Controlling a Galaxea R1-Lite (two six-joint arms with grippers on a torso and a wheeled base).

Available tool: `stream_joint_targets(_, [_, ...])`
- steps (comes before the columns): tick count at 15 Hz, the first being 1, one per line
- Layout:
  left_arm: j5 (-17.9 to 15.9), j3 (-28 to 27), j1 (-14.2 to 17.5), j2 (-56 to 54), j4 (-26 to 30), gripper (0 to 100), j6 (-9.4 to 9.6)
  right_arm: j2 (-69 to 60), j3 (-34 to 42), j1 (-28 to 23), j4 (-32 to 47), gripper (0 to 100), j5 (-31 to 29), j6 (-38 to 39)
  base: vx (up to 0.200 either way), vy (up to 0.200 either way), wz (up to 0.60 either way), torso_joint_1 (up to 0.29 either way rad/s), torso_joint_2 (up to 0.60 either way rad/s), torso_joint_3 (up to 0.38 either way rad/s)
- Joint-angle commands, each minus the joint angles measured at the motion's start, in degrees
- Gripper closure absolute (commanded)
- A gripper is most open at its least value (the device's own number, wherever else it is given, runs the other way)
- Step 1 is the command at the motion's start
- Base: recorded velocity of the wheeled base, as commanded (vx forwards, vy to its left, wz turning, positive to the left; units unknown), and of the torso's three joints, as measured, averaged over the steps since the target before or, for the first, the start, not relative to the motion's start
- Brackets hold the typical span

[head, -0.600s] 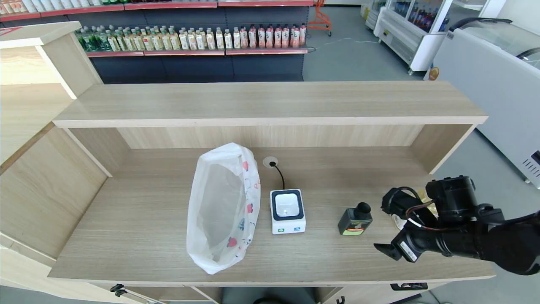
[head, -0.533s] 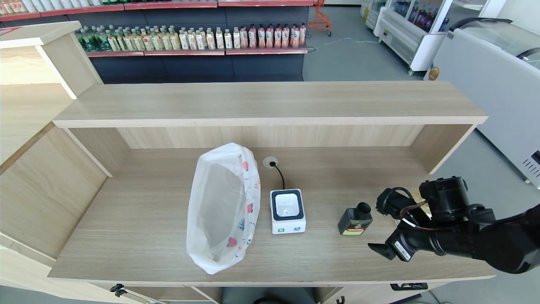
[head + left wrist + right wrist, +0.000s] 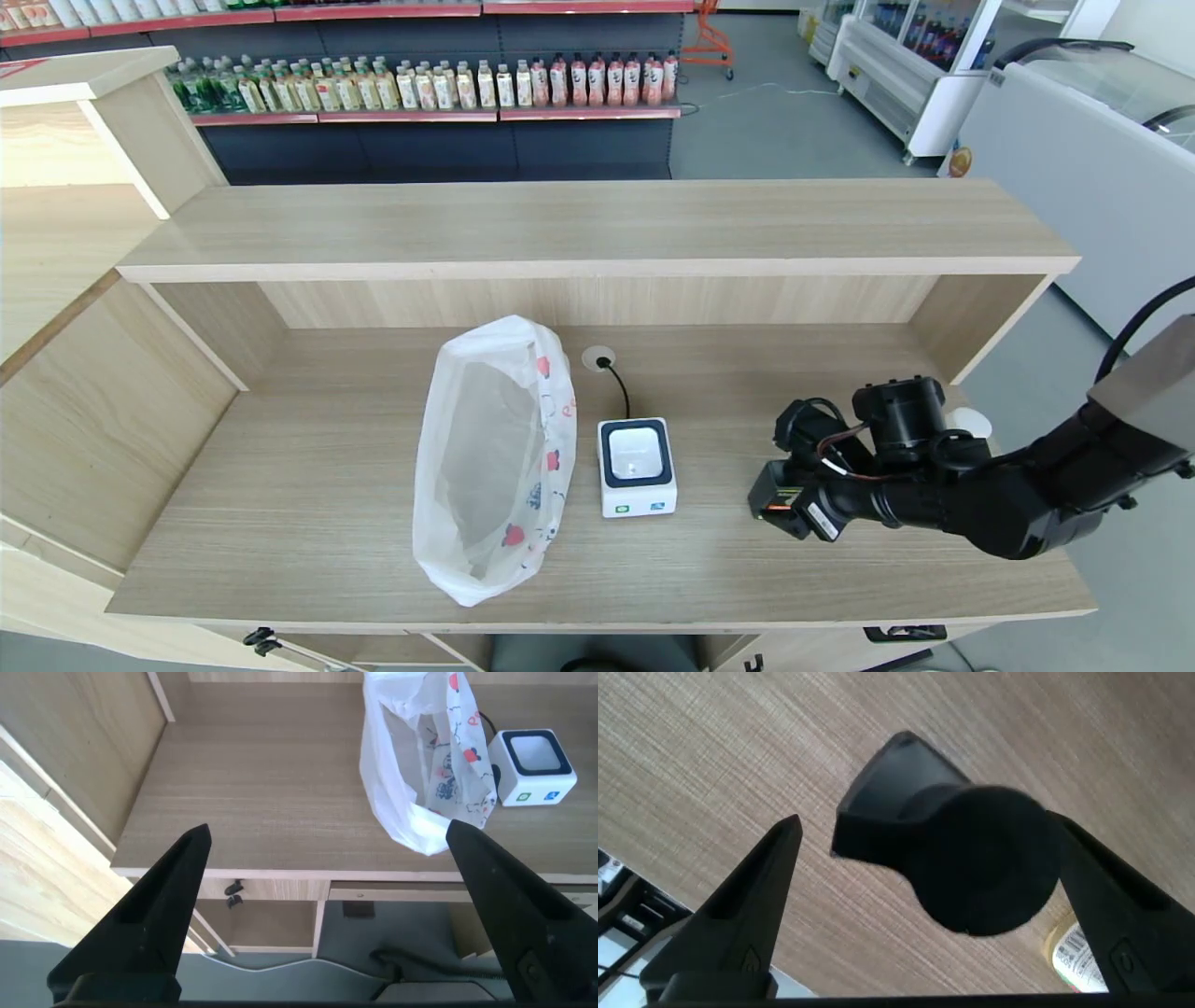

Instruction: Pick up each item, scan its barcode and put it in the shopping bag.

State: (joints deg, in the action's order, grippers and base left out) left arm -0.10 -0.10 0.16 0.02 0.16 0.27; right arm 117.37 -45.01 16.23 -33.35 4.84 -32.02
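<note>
A small dark bottle [image 3: 764, 492] with a round black cap [image 3: 985, 859] stands on the counter right of the scanner [image 3: 636, 465]. My right gripper [image 3: 794, 504] is down over it and hides most of it in the head view. In the right wrist view the gripper [image 3: 924, 831] is open, and the bottle [image 3: 896, 793] sits between its spread fingers [image 3: 747, 924]. The white shopping bag [image 3: 495, 457] lies open-mouthed left of the scanner. My left gripper [image 3: 329, 833] is open and holds nothing, out past the counter's front edge, with the bag [image 3: 420, 765] ahead of it.
Another item with a white top [image 3: 971, 422] stands behind the right arm, and its yellowish label [image 3: 1074, 947] is close to the bottle. The scanner's black cable [image 3: 616, 383] runs to a grommet in the counter. A raised shelf [image 3: 597, 224] and side walls enclose the counter.
My right arm has swung left across the counter and come down over the dark bottle, which stood clear of it before. The bag and scanner have not moved.
</note>
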Motion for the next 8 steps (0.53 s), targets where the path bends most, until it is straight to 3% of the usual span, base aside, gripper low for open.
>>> stream_joint_targets(1, [0.01, 0.01, 0.02, -0.02, 0.02, 0, 0.00, 2.78, -2.63, 1.35, -0.04, 0, 0.70, 0.03, 0.000, 0.000, 0.00, 0.000, 0.00, 0.000])
stream_joint_targets(7, [0.01, 0.01, 0.02, -0.02, 0.02, 0, 0.00, 6.12, -7.11, 3.29, -0.04, 0, 2.02, 0.03, 0.000, 0.000, 0.00, 0.000, 0.00, 0.000])
stream_joint_targets(8, [0.01, 0.01, 0.02, -0.02, 0.02, 0, 0.00, 6.12, -7.11, 4.34, -0.04, 100, 1.93, -0.06, 0.000, 0.000, 0.00, 0.000, 0.00, 0.000])
